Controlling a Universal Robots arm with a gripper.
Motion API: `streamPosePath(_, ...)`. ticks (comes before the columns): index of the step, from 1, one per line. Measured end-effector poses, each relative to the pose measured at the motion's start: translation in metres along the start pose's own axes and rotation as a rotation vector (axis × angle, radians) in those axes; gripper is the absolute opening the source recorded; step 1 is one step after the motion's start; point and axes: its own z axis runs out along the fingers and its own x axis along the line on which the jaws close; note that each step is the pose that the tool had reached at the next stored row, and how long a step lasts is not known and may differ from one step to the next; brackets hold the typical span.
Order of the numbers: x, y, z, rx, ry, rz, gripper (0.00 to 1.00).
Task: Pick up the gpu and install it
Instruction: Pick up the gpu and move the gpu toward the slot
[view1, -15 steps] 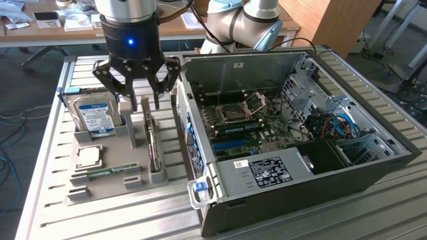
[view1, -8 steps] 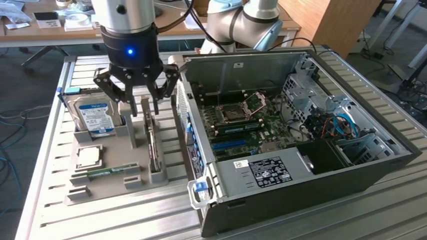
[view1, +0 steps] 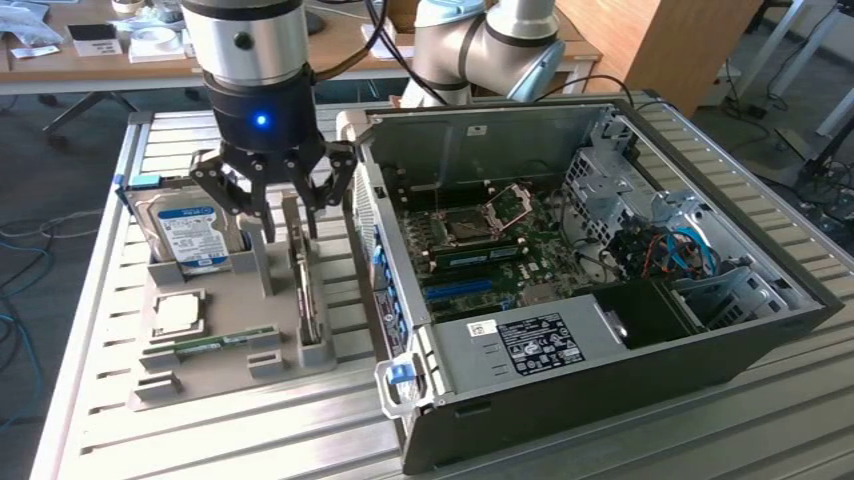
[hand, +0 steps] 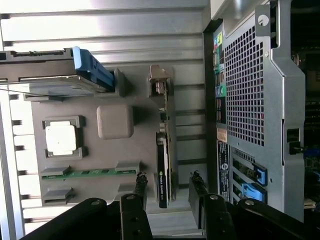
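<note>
Black-faced gpu (hand: 162, 172) stands on edge in a slot of the grey holder (hand: 90, 150), its metal bracket end farthest from the fingers. Gripper (hand: 169, 187) sits over the card's near end. Fingers (hand: 141, 186) are spread wide, one on each side of the card, with a gap on both sides and no contact. Outside one finger: green memory stick (hand: 90, 173), processor chip (hand: 61, 138), hard drive (hand: 45, 75). Outside the other: open computer case (hand: 255, 110).

Seeing ribbed, brushed metal gleaming across the table (view1: 200, 440). Noting matt grey plastic in the tray (view1: 267, 300), a dark, smooth face on the gpu (hand: 162, 172), perforated bare sheet metal on the computer case (hand: 255, 100), shiny silver metal on the hard drive (view1: 187, 235), and matt black fingers (hand: 134, 212).
</note>
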Motion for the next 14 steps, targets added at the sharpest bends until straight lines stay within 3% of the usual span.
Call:
streamPosePath(8, 0.001, -0.0001, 0.014, -0.0005, -0.0036, -0.003, 0.47)
streamPosePath(14, 0.001, -0.0001, 0.0146, -0.0004, -0.0037, -0.003, 0.47)
